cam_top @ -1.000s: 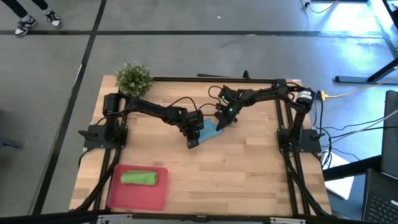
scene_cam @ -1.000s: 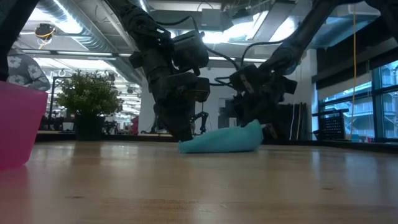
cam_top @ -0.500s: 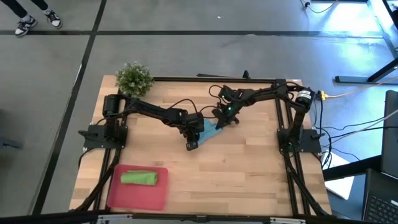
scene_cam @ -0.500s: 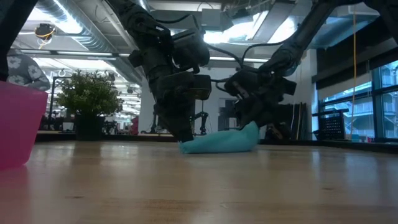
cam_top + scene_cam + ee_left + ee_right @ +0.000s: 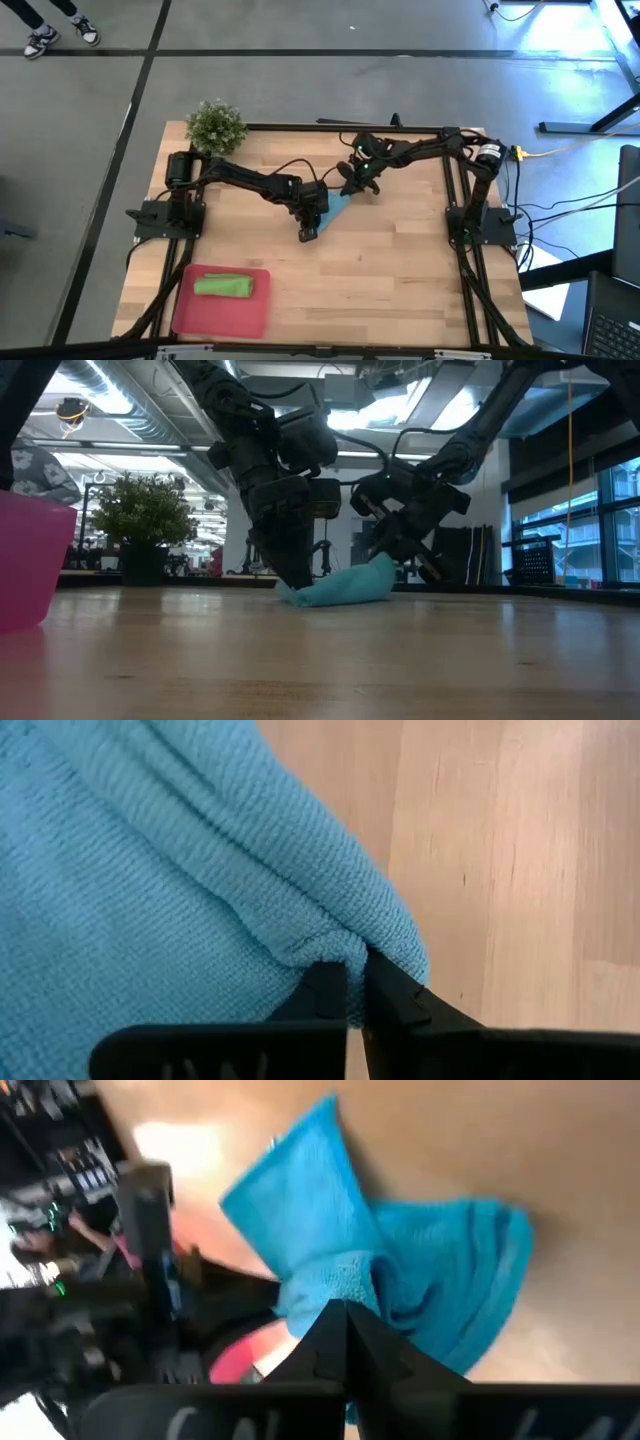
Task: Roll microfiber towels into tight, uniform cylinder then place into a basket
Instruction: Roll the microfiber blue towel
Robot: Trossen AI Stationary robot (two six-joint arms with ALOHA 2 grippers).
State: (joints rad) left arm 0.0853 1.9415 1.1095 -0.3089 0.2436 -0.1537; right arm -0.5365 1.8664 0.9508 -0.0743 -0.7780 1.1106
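Wooden table (image 5: 400, 280) with both arms converging near its centre, the work kept well clear of the tray so the cloth has bare surface to roll on; pinkish-red plastic tray (image 5: 190, 312), serving as the basket, at the near left corner, already containing the rolled lime-green towel (image 5: 223, 287), which lies lengthwise inside it, apparently the finished half of the task; small potted plant (image 5: 215, 125) at the far left corner, apart from the work; light blue microfiber towel (image 5: 335, 588) bunched on the table between the two grippers, not yet a tidy cylinder; left gripper (image 5: 352, 990) lowered to the table at the towel's near end, its fingers pressed together on a fold of the cloth's edge, seemingly to anchor that end; right gripper (image 5: 345, 1315) at the towel's far end, tilted and raised a little above the table, its fingers likewise pinched on a corner of the blue cloth, which drapes down from them; the lifted corner suggests the fabric is being drawn taut or turned over, a judgement only; the blue towel remains outside the tray.
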